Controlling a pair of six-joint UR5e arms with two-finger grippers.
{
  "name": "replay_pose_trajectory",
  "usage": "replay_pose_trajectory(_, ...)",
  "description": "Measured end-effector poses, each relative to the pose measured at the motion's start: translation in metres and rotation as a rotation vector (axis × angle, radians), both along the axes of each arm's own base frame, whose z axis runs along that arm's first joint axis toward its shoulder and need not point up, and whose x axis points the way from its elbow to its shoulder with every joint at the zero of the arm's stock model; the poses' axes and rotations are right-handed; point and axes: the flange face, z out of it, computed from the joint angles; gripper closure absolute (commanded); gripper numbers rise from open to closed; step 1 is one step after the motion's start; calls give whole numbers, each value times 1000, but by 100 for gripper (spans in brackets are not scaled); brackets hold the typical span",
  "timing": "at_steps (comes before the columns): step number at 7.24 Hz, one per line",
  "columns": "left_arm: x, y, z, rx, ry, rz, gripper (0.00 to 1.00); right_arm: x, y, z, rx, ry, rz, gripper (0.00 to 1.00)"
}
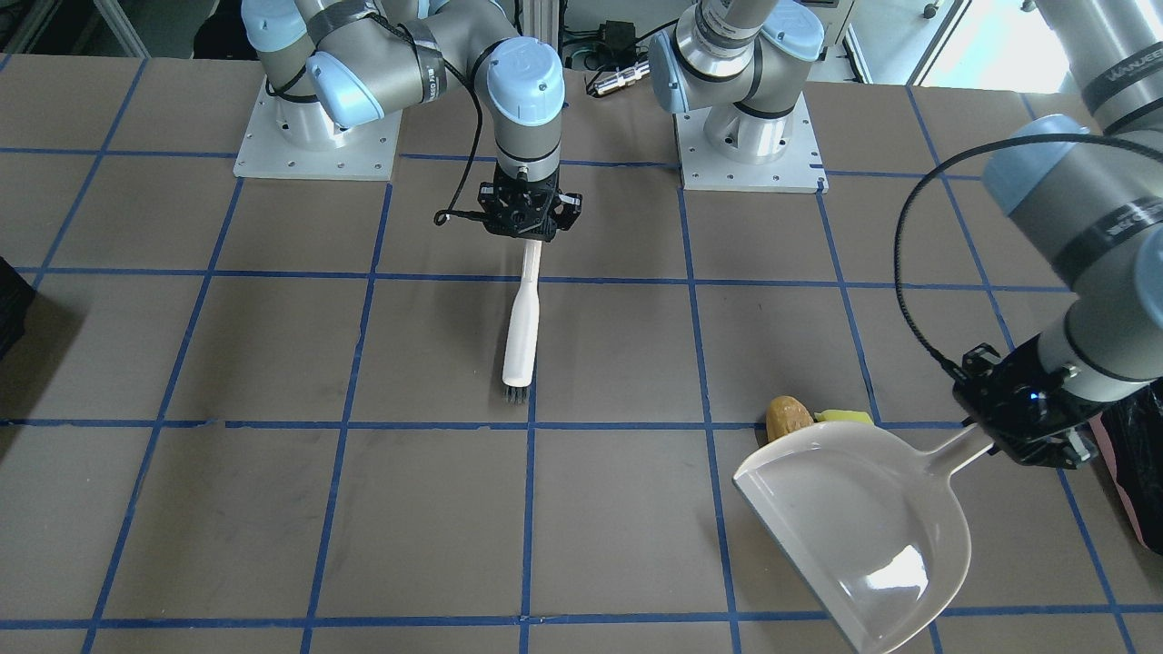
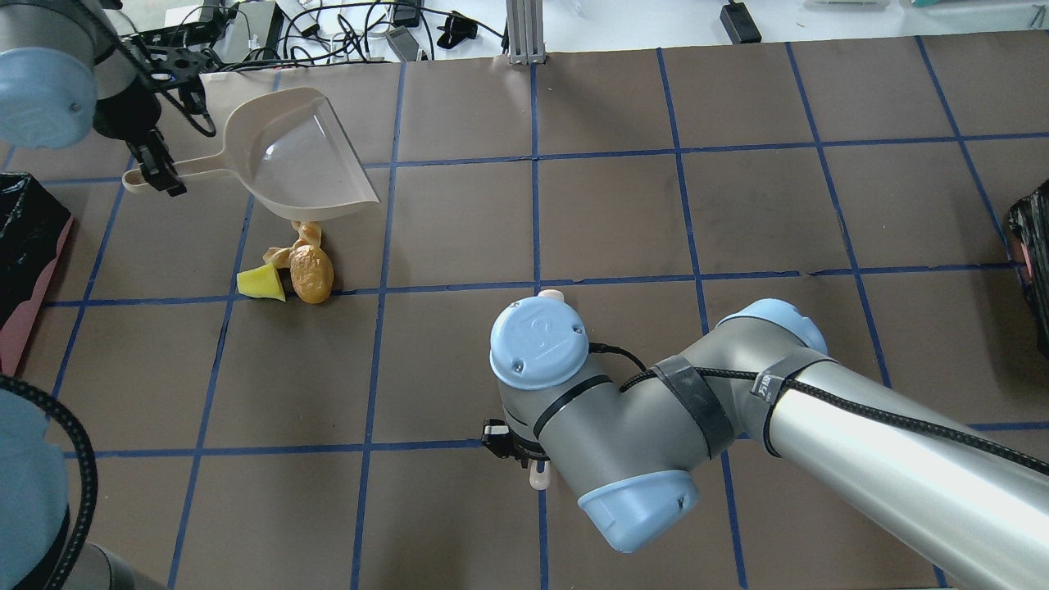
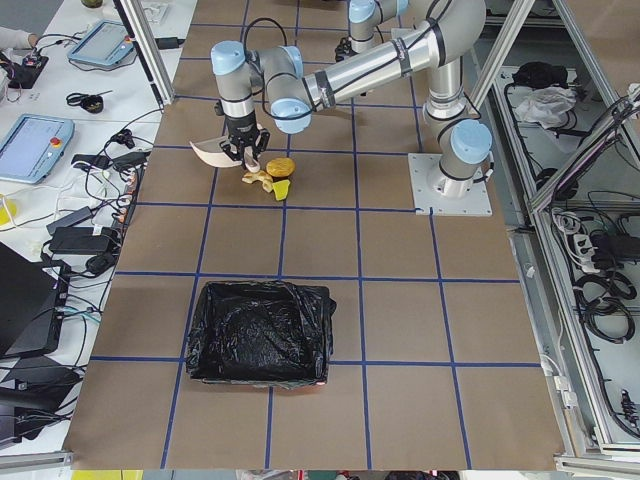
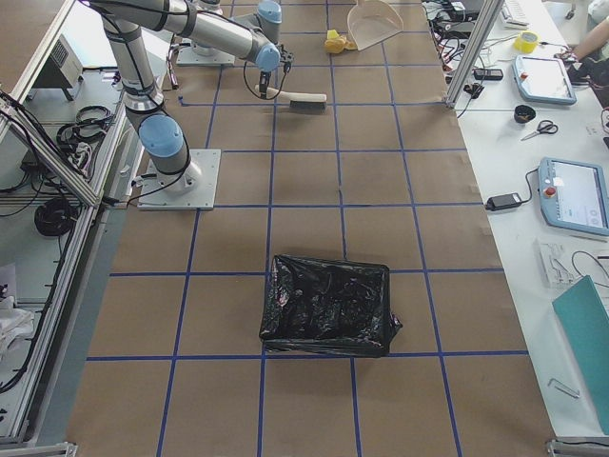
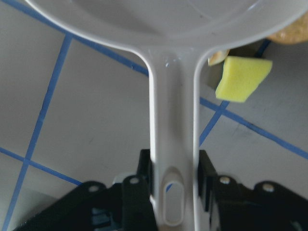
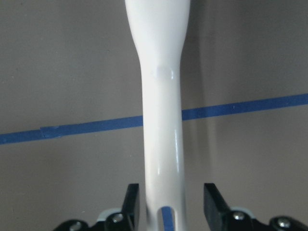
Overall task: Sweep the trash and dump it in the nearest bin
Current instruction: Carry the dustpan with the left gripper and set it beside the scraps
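My left gripper [image 5: 174, 166] is shut on the handle of the white dustpan [image 2: 303, 156], which is tilted. The brown bread roll [image 2: 311, 274], the yellow wedge [image 2: 261, 283] and the golden croissant-like pastry [image 2: 305, 239] lie together by the pan's side. My right gripper [image 6: 172, 202] straddles the handle of the white brush [image 1: 522, 318], near the table's middle. Its jaws stand apart, with a gap beside the handle. The pink-sided bin [image 2: 20, 246] with its black bag is at the table's left end.
A second dark container [image 2: 1034, 270] stands at the far right edge, also seen in the exterior right view [image 4: 328, 305]. Blue tape lines grid the brown table [image 2: 623, 213]. The arm bases [image 1: 313, 136] stand at the robot's side of the table.
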Motion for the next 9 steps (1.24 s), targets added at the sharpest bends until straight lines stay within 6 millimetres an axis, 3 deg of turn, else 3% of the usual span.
replay_pose_trajectory(3, 108, 23, 8, 19, 28, -228, 100, 1, -3, 2, -10, -7, -2, 97)
replay_pose_trajectory(4, 135, 28, 7, 30, 28, -304, 100, 1, -4, 3, -13, -8, 0, 100)
replay_pose_trajectory(6, 172, 33, -5, 58, 36, -402, 100, 2, -11, 16, -49, 3, 2, 100)
replay_pose_trajectory(8, 198, 31, -34, 89, 44, -483, 100, 12, -29, 49, -72, 87, 21, 100)
replay_pose_trajectory(9, 212, 29, -51, 100, 37, -500, 100, 27, -39, 66, -70, 125, 45, 100)
